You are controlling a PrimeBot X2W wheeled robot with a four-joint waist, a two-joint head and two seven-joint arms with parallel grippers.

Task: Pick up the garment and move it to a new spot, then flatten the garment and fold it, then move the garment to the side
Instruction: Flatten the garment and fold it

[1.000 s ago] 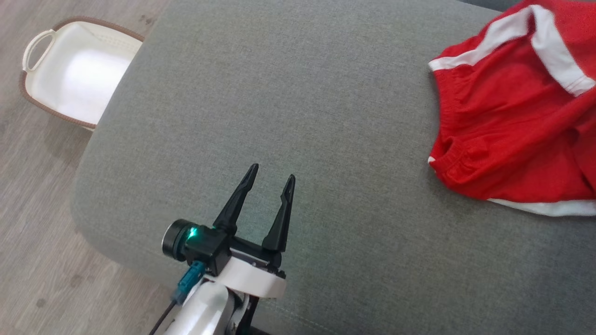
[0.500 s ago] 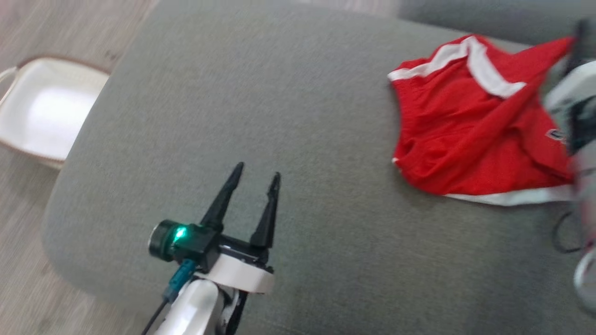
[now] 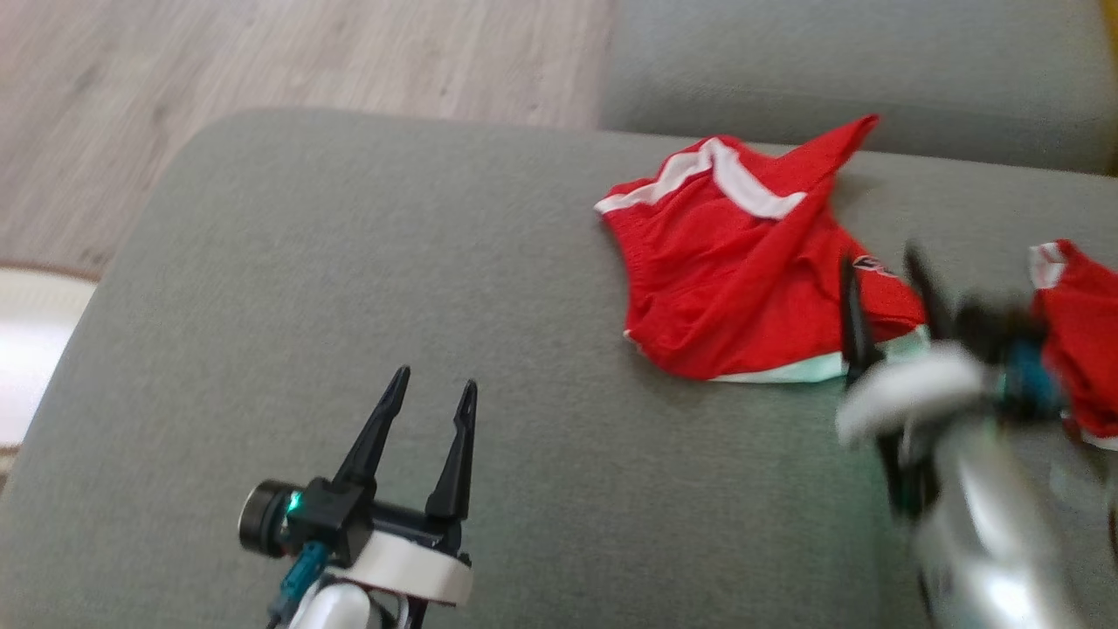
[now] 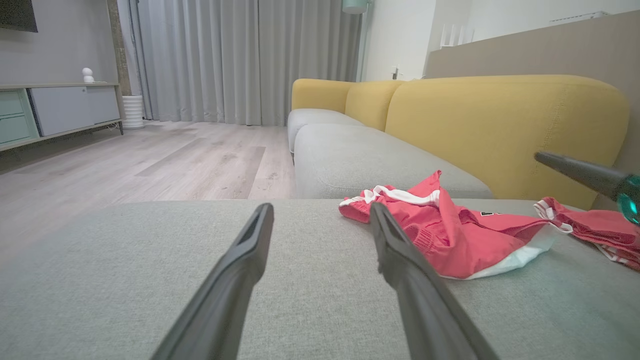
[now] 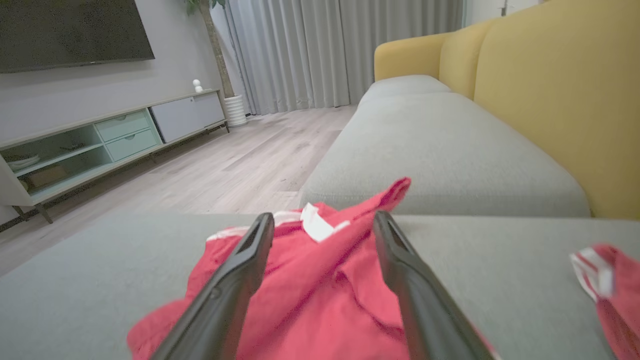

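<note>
The garment [image 3: 734, 279] is a red piece with white trim, lying crumpled on the grey sofa seat [image 3: 349, 262] at the back right. My right gripper [image 3: 880, 262], blurred, hovers open over the garment's near right edge, with nothing gripped. In the right wrist view the garment [image 5: 320, 270] lies below and between the spread fingers of the right gripper [image 5: 325, 217]. My left gripper [image 3: 435, 380] stands open and empty over bare seat at the lower left, well left of the garment [image 4: 450, 235]. The left gripper [image 4: 321, 207] points toward the seat's far edge.
A second red and white cloth [image 3: 1079, 332] lies at the seat's right edge. A white basket [image 3: 26, 349] stands on the wooden floor at the left. Another grey cushion [image 3: 830, 70] lies beyond the seat, with the yellow backrest [image 4: 500, 130] on the right.
The head camera has swung right, so everything shifted left. My right arm came into view, let go of the garment's stretched corner and now stands open over its near edge. The left gripper stayed open.
</note>
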